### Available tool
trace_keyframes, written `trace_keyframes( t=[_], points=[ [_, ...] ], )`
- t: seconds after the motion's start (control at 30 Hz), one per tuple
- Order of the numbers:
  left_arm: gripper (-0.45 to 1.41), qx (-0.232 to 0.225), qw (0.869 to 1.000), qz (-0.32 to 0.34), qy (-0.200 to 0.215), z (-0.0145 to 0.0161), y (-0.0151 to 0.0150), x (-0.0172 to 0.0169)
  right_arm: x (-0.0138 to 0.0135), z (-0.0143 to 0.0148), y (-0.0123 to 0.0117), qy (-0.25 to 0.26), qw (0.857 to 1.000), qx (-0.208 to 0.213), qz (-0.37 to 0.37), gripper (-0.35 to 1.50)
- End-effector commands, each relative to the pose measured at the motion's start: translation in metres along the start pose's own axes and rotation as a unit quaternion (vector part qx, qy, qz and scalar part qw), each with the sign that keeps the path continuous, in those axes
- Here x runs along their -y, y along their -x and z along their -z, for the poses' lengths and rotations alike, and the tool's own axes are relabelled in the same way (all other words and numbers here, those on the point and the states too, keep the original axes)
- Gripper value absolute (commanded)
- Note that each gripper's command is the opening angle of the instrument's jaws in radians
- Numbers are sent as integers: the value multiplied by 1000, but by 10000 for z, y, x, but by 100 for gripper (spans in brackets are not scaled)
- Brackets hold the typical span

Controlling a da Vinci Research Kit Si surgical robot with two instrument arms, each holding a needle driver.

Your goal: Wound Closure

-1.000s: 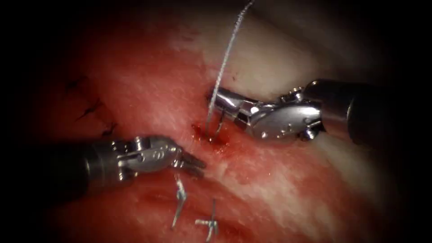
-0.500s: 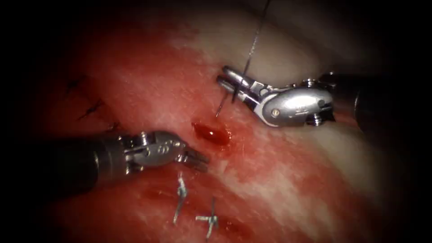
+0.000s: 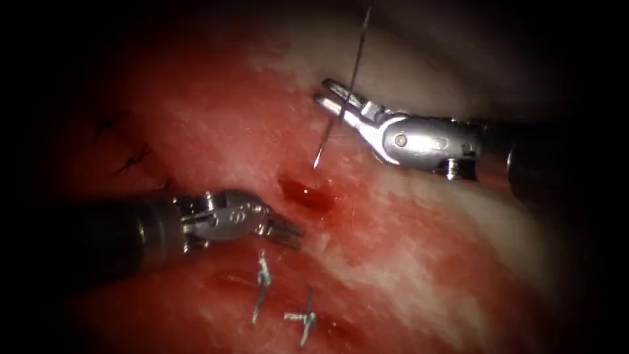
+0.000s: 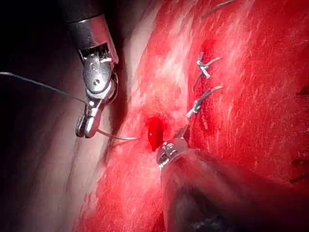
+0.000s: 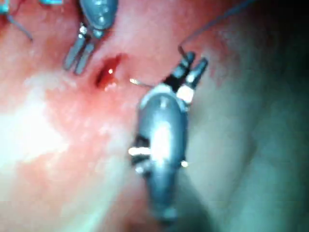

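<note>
Endoscope view, right tool (image 3: 331, 98) fingers clamped on needle (image 3: 325, 141) near its tail, needle clear of tissue (image 3: 216, 131), thread (image 3: 357, 52) trailing upward, left tool (image 3: 288, 233) fingers slightly parted, empty, beside cut (image 3: 308, 193).

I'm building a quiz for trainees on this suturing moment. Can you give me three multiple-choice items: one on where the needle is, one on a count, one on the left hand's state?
1. Where is the needle?
A. In the right hand, clear of the tissue
B. Buried in the tissue
C. In the left hand

2. How many pale knotted stitches lie near the left hand?
A. One
B. Two
C. Four

3. What is the left hand's state?
A. Shut on thread
B. Open, holding nothing
C. Shut on tissue

Answers:
1 A: the right hand grips the needle well back from its tip, which hangs free above the cut in the tissue.
2 B: two stitches show just below the left hand.
3 B: its jaws stand slightly apart with nothing between them.
</note>
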Motion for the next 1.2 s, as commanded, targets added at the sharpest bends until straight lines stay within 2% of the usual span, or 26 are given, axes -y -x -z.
trace_keyframes(
  t=[0.03,0.3,1.2],
  points=[
    [-13,0,1000,-1,1,-6,0,3,6,-6,8,-3,1000,6,-17,-35],
    [-13,0,1000,-2,2,-4,2,3,9,-8,13,-1,995,25,-100,-35],
    [-15,0,1000,-4,4,1,7,1,17,-6,7,-17,979,74,-187,-35]
  ],
)
